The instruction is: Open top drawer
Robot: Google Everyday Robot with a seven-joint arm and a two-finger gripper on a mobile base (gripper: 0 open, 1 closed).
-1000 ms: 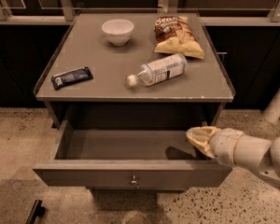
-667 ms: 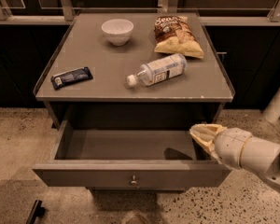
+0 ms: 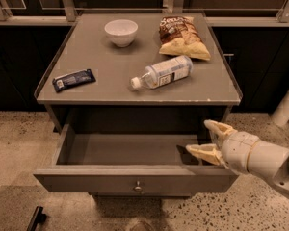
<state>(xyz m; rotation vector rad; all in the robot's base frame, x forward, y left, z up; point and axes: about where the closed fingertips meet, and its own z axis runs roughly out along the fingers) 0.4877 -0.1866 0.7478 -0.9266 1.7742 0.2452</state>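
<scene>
Knob (image 3: 137, 186) first: small, round and metal, it sits at the centre of a wide grey-taupe front, and that front belongs to the top drawer (image 3: 86, 181). The drawer stands open, well out from under the surface (image 3: 106, 57). Its front panel is towards the camera and its box is open to view from above. Its floor and side walls are the same dull grey, and the back part lies in shadow beneath the surface's edge.

The tool (image 3: 207, 139) is at the drawer's right end, above the inside corner just behind the front panel. Its two pale fingers (image 3: 216, 127) are spread apart with nothing between them. The lower finger seems to hang just over the drawer's rim, though from this angle I cannot tell whether it touches. The white arm runs off to the right.

On the surface, a white bowl (image 3: 121, 32) stands at the back, with a chip bag (image 3: 183, 36) to its right. A clear bottle (image 3: 161, 72) lies on its side near the middle, and a dark snack bar (image 3: 73, 79) lies near the left edge.
</scene>
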